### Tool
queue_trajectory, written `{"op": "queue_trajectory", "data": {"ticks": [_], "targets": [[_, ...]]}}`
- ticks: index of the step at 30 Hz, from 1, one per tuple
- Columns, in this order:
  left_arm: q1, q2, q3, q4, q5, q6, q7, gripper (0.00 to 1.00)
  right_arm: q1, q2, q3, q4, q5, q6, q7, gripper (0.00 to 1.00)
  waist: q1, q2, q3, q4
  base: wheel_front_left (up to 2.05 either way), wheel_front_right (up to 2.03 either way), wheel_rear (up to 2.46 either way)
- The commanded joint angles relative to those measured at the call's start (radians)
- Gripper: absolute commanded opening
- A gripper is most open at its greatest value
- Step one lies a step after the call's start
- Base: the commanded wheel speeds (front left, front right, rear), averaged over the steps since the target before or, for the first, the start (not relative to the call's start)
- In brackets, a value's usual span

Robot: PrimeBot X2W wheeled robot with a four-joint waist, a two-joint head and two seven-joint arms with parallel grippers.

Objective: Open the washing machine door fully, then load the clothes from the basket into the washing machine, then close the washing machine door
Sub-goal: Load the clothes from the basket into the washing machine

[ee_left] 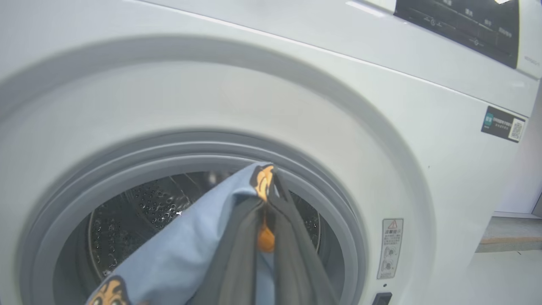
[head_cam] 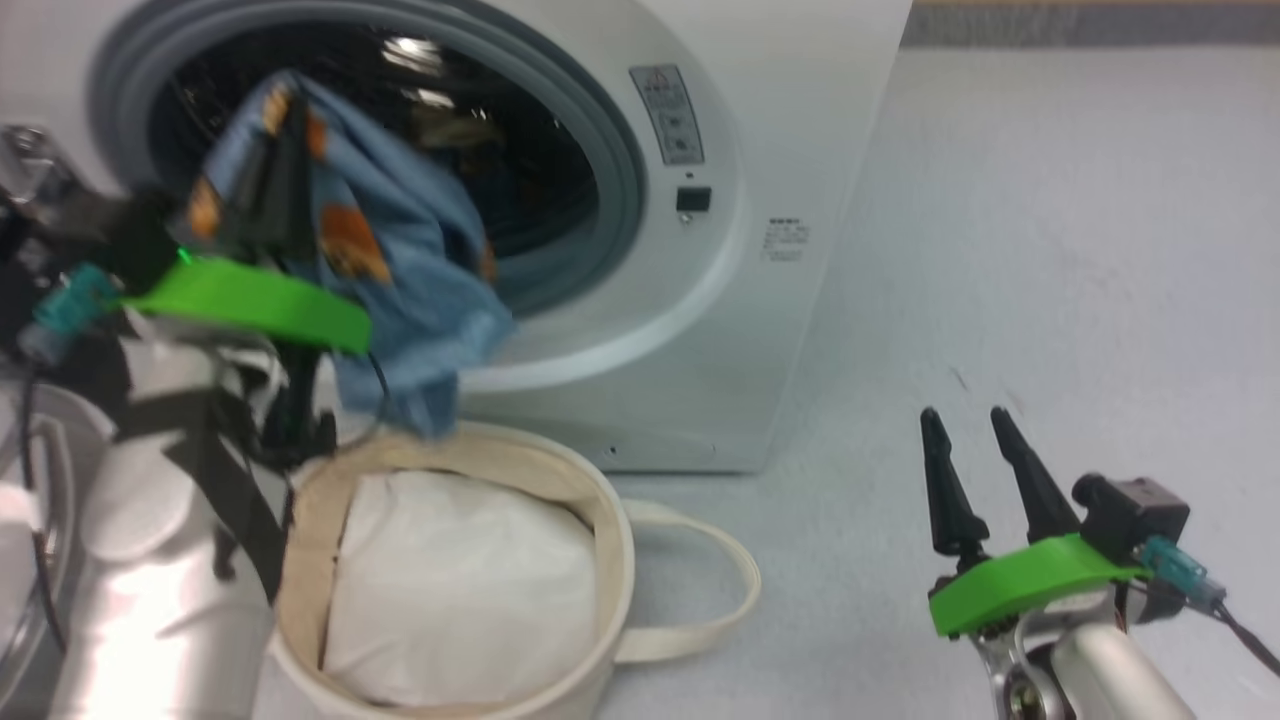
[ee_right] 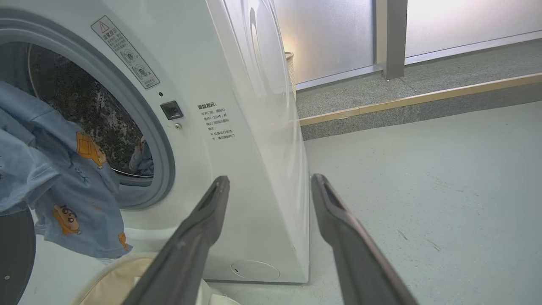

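Note:
The washing machine (head_cam: 790,140) stands with its round mouth uncovered, grey gasket (ee_left: 338,203) and steel drum (ee_left: 139,212) showing. My left gripper (head_cam: 280,130) is shut on a light-blue garment of the clothes (head_cam: 400,260) with orange figures, held up before the mouth; its fingertips (ee_left: 271,173) pinch the cloth (ee_left: 178,254). The garment's tail hangs over the cream basket (head_cam: 605,520). Another blue piece (ee_right: 142,159) lies inside the drum. My right gripper (head_cam: 965,420) stands open and holds nothing, low at the right above the floor. A dark curved edge (ee_right: 12,254), probably the washing machine door, is at lower left.
White padding (head_cam: 460,580) fills the basket, whose loop handle (head_cam: 720,590) lies on the floor to the right. Grey floor (head_cam: 1050,250) stretches right of the washer. A low step with a wooden edge (ee_right: 423,99) and frosted panels run behind.

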Motion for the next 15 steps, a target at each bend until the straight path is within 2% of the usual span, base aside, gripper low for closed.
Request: {"op": "queue_trajectory", "data": {"ticks": [1,8,15], "targets": [[-0.062,0.022,0.054,-0.022,0.020,-0.008,-0.009,0.00,-0.047,-0.012,0.016,-0.040,-0.011,0.000,-0.008,1.00,-0.0001,-0.0001,0.051,-0.025,0.00,0.00,0.00],[-0.173,0.042,0.108,0.137,0.078,-0.022,-0.009,0.00,-0.077,0.002,0.002,-0.066,-0.038,0.000,-0.008,1.00,-0.0001,-0.0001,0.193,-0.077,0.00,0.00,0.00],[-0.329,0.082,0.085,0.328,0.129,-0.028,-0.009,0.00,-0.103,0.029,-0.032,-0.111,-0.074,0.000,-0.008,1.00,-0.0001,-0.0001,0.346,-0.122,0.00,0.00,0.00]]}}
